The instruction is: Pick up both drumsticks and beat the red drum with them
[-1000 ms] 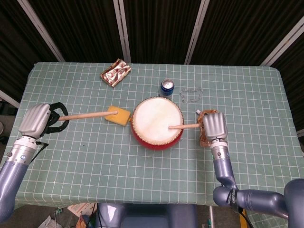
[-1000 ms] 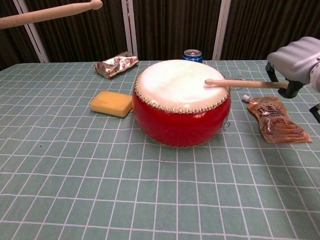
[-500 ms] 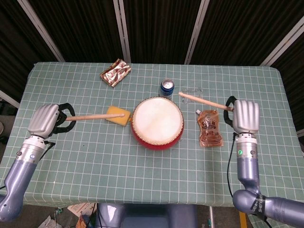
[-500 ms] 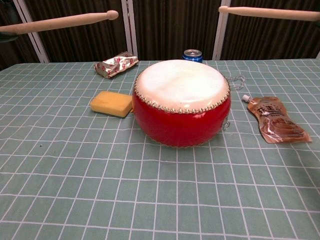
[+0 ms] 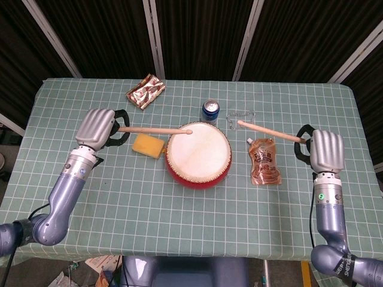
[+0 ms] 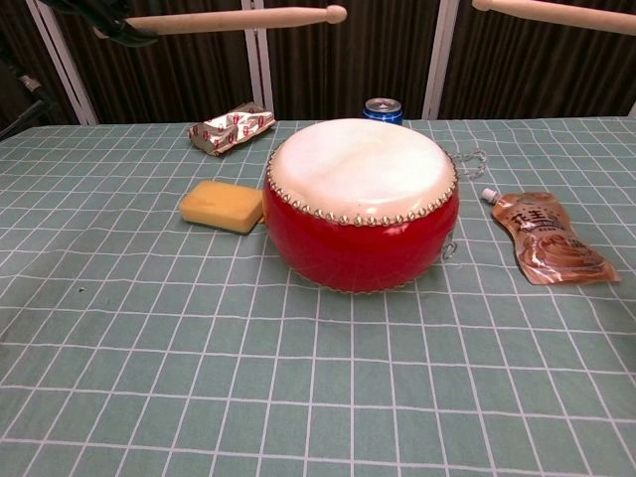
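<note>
The red drum (image 5: 198,153) (image 6: 360,204) with its white skin stands mid-table. My left hand (image 5: 97,127) grips a wooden drumstick (image 5: 154,130) (image 6: 238,18); its rounded tip hangs above the drum's left rim. My right hand (image 5: 326,149) holds the other drumstick (image 5: 269,131) (image 6: 556,10) raised to the right of the drum, its tip pointing toward the drum from above the brown pouch. In the chest view only the sticks and a bit of the left hand's black parts (image 6: 109,22) show at the top.
A yellow sponge (image 5: 148,145) (image 6: 222,206) lies just left of the drum. Behind it stands a blue can (image 5: 210,110) (image 6: 383,108), with a metal chain (image 5: 240,118) beside it. A brown pouch (image 5: 264,161) (image 6: 548,237) lies right of the drum, a foil packet (image 5: 145,91) (image 6: 231,127) at the back left.
My left hand has swung right, bringing its stick tip from over the sponge to the drum's left rim. My right hand has drifted further right and up, its stick still raised.
</note>
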You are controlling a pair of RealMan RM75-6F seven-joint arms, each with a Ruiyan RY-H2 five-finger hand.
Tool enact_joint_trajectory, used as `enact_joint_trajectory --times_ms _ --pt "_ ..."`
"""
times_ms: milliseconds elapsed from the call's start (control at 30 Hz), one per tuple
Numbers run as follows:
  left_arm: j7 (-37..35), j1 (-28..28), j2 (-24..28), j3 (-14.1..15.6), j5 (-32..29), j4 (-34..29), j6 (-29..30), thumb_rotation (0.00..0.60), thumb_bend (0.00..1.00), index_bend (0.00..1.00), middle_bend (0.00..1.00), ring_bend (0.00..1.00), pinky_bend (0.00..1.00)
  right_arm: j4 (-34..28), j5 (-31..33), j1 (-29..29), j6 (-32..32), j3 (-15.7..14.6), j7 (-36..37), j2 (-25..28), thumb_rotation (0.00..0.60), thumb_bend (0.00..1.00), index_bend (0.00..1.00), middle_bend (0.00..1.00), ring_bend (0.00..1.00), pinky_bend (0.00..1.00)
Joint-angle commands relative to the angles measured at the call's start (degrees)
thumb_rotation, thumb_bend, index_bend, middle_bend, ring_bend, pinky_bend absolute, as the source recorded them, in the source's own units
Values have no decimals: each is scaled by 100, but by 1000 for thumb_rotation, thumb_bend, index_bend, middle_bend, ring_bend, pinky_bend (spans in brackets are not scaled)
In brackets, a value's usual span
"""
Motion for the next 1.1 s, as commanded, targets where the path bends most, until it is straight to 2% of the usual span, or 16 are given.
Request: enact_joint_trajectory --times_ms 33,167,300,367,467,533,567,667,767,900,967,1100 --pt "381 -444 -392 -17 -405 341 -161 600 507 791 1000 1000 1000 58 19 -46 -60 44 112 51 600 600 929 1000 1000 1000" --pt "738 -841 -860 99 -715 735 -237 600 507 791 1000 1000 1000 137 58 -82 -156 78 220 87 600 600 929 1000 1000 1000" --pt "1545 -1274 -1384 567 -1177 1352 -423 600 511 791 1000 1000 1000 234 105 -118 -248 85 310 87 600 599 929 1000 1000 1000" --pt "2246 -1537 -1565 903 -1734 1637 -546 600 515 793 1000 1000 1000 270 113 -142 -293 80 355 101 600 600 929 1000 1000 1000" --pt "3577 -2074 -1606 1313 -3102 1711 -512 600 521 797 1000 1000 1000 325 103 -189 -341 74 431 138 600 600 929 1000 1000 1000" --pt "4056 -2346 -1587 1319 -3727 1663 -324 600 522 798 1000 1000 1000 353 92 -220 -359 74 476 165 600 600 929 1000 1000 1000" --pt "4065 -2397 -1567 1238 -3836 1643 -241 600 522 798 1000 1000 1000 364 87 -233 -364 77 496 177 600 600 929 1000 1000 1000" --pt "3392 -2273 -1474 826 -3461 1575 -73 600 522 797 1000 1000 1000 385 71 -261 -375 101 562 193 600 600 929 1000 1000 1000" --pt "2017 -1875 -1482 361 -2170 1437 242 600 522 797 1000 1000 1000 376 18 -277 -354 106 596 169 600 600 929 1000 1000 1000" --pt "691 -1436 -1356 9 -681 1079 718 600 522 797 1000 1000 1000 257 -188 -277 -217 81 505 126 600 600 929 1000 1000 1000" --pt "467 -1303 -1240 -9 -363 968 809 600 522 797 1000 1000 1000 204 -246 -282 -156 97 473 135 600 600 929 1000 1000 1000" --pt "97 -1053 -972 -154 -153 739 924 600 522 797 1000 1000 1000 75 -486 -295 -125 103 519 204 600 600 929 1000 1000 1000"
